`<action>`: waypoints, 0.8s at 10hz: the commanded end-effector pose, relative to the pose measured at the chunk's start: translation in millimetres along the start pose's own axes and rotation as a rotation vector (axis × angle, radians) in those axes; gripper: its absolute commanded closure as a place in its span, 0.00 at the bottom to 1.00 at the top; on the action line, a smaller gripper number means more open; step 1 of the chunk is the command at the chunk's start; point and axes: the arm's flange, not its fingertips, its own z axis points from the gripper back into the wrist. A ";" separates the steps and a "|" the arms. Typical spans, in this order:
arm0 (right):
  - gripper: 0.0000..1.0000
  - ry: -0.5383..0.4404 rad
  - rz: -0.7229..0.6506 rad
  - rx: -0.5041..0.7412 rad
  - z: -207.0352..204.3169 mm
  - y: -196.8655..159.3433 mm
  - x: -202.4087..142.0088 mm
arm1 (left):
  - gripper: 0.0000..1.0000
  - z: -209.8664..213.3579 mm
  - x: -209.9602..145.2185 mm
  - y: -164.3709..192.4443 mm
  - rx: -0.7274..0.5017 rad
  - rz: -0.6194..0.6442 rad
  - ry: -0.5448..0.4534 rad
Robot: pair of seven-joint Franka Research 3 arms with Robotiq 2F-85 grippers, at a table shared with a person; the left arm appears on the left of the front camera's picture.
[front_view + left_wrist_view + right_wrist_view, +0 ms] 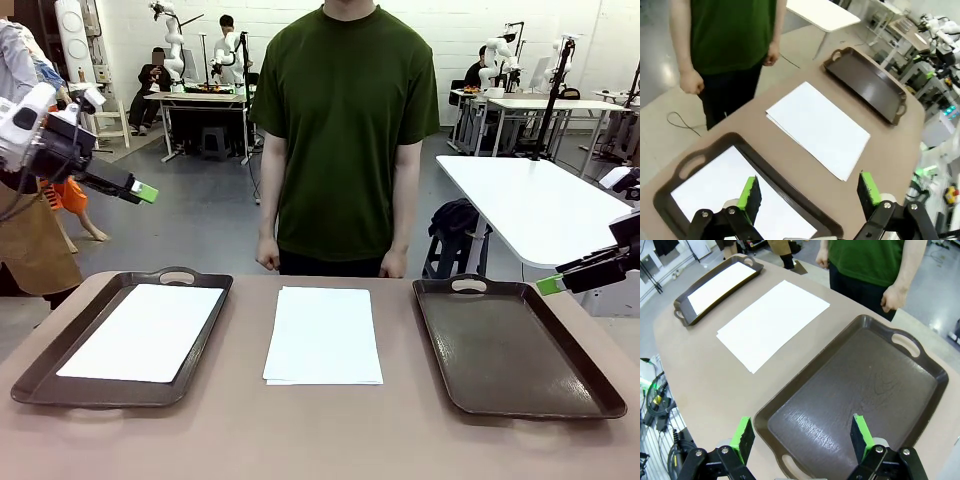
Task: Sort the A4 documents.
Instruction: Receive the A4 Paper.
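A stack of white A4 documents lies in the middle of the brown table, also seen from the wrists. One white sheet lies flat in the left dark brown tray. The right tray holds nothing. My left gripper hangs open, high above the table's left edge; in its wrist view it hovers over the left tray. My right gripper stands open beside the right tray's far right rim, and its wrist view looks down on that tray.
A person in a green shirt stands at the far side, hands hanging just behind the table edge. A white table stands behind at right. Bare tabletop shows between the trays and along the near edge.
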 end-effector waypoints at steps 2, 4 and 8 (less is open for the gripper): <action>0.00 -0.023 0.007 0.018 -3.0 -3.7 0.8 | 0.00 -44.4 0.5 -24.0 0.128 -0.089 0.001; 0.00 -0.023 0.007 0.018 -3.0 -3.7 0.8 | 0.00 -58.9 -3.9 -40.8 0.032 -0.133 0.092; 0.00 -0.023 0.007 0.018 -3.0 -3.7 0.8 | 0.00 -48.7 -8.1 -49.2 -0.057 -0.067 0.132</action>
